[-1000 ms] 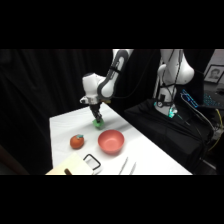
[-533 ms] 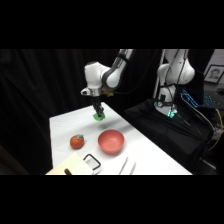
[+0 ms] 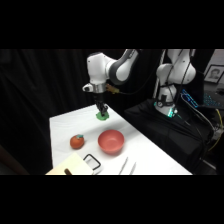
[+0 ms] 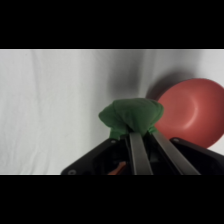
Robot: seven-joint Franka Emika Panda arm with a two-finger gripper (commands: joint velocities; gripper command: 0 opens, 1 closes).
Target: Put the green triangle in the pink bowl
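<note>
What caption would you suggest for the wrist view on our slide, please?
The gripper holds the small bright green triangle above the white table, with the round reddish-pink bowl off to one side.

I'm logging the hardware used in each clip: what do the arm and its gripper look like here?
The arm is glossy white with rounded, bulbous shells and dark grey bands at the joints. Below the wrist hangs a small dark gripper. In the wrist view its linkage is black and its two fingers are slim, pale metallic bars. A dark cable but no markings can be made out on the arm.

Dim dark surround, table [image 3: 145, 150] brightly lit; wrist view soft, shadowed
</note>
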